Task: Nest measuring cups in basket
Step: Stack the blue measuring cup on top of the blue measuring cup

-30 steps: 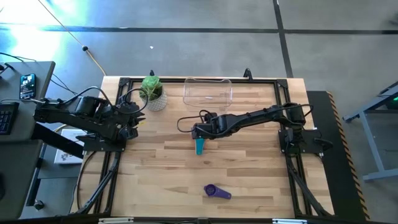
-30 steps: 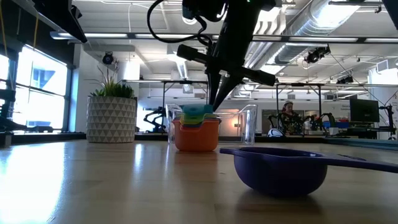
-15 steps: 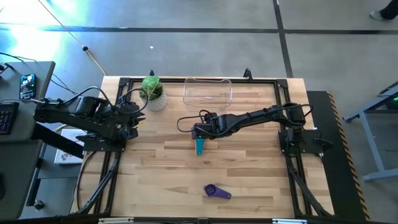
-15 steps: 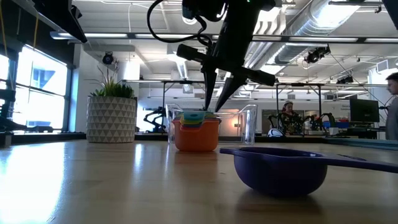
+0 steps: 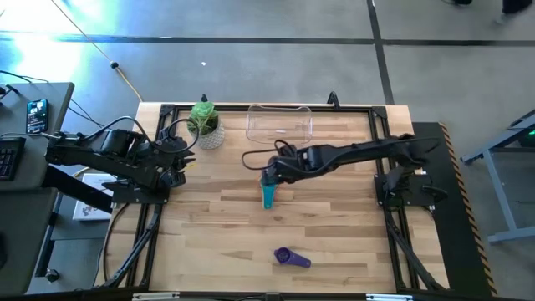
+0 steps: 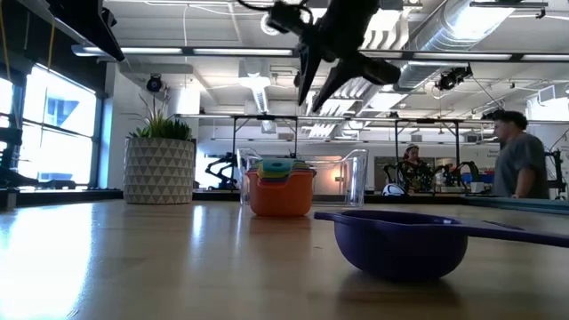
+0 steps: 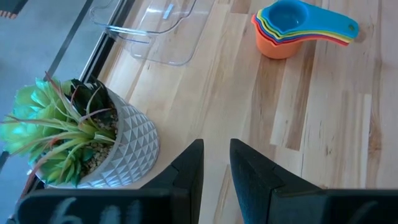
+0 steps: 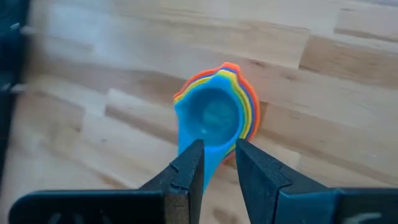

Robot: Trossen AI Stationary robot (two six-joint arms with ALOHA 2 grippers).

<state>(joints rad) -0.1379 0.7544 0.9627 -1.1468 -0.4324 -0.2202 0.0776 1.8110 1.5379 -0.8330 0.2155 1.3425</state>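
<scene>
> Since nothing legible shows anywhere, skipping labels. Counted the cups?

One nested stack of measuring cups (image 5: 267, 196) mid-table, teal on top, orange outermost; cannot tell how many inside. Plus one purple cup (image 5: 291, 258) alone at the near edge.

> Basket?

One clear basket (image 5: 279, 122) far side, beside one potted plant (image 5: 204, 124).

> Grippers?

Right gripper (image 5: 269, 176) above the stack, fingers narrowly apart, holding nothing. Left gripper (image 7: 214, 163) parked left, narrow gap, empty too.

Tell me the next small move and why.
Probably swing the right gripper, open and empty above the nested stack, toward the purple cup. That cup lies alone near the table's front edge, apart from the stack, and neither is in the basket.
</scene>
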